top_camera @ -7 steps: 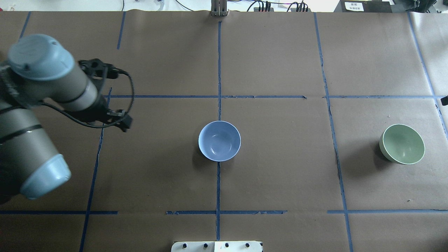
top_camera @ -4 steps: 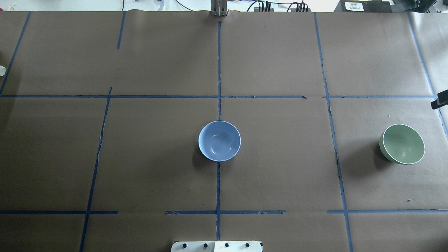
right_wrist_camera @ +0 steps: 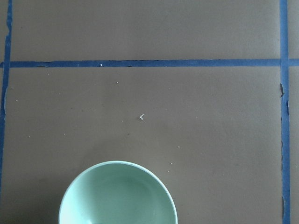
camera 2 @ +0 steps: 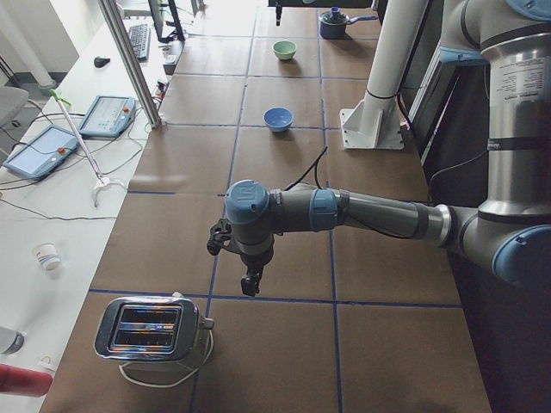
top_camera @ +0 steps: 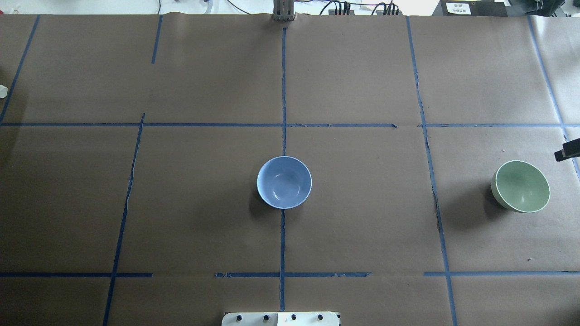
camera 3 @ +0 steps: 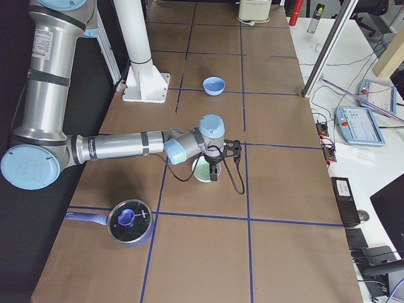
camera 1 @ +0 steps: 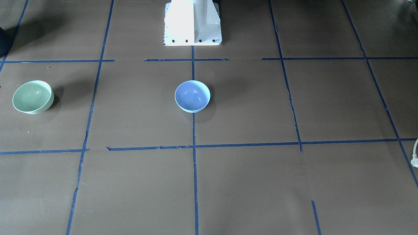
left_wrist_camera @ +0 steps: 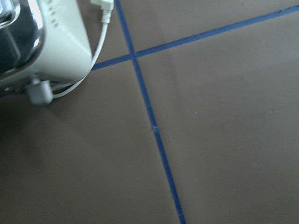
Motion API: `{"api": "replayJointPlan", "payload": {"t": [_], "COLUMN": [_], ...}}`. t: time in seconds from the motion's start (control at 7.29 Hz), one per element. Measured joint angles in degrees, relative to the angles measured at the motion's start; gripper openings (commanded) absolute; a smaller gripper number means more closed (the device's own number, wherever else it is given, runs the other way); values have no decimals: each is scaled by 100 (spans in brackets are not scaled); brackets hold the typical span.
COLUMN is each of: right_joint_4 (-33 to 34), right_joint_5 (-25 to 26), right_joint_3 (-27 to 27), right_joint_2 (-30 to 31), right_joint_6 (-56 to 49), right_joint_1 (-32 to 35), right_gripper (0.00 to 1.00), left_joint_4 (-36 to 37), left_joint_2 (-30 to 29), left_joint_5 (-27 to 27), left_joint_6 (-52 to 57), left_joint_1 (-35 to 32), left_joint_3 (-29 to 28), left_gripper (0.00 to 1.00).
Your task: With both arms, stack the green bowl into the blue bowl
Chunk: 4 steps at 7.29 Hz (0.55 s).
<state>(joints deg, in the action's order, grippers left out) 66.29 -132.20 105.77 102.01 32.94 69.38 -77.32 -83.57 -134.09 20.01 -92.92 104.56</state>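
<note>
One green bowl (top_camera: 521,186) lies close beside the right end effector (camera 3: 214,175), which is empty, though whether its grip is open or closed cannot be told.

Catching highlights on the smooth, glossy green bowl (top_camera: 521,186) and blue bowl (top_camera: 284,182). Lying matt and papery across the table (top_camera: 362,235), with the blue tape (top_camera: 282,240) fraying rough. Gleaming mirror-bright on the toaster (camera 2: 151,329) metal.

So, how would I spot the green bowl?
From the white pedestal base, the blue bowl sits straight out on the centre tape line. The green bowl stands far to the robot's right of it, the only mint-green one.
</note>
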Motion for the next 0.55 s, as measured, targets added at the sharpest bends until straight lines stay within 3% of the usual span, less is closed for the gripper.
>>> {"api": "replayJointPlan", "payload": {"t": [0.27, 0.55], "right_joint_4": [-1147, -2160], "right_joint_5": [274, 377], "right_joint_3": [-611, -1252], "right_joint_2": [120, 116], "right_joint_6": [482, 925], "right_joint_1": [-422, -777], "right_gripper": [90, 69], "left_joint_4": [-2, -2], "left_joint_2": [14, 19], "left_joint_5": [-16, -20], "left_joint_6": [43, 43], "left_joint_1": [-54, -59], "left_joint_3": [-11, 17], "left_gripper": [100, 100]}}
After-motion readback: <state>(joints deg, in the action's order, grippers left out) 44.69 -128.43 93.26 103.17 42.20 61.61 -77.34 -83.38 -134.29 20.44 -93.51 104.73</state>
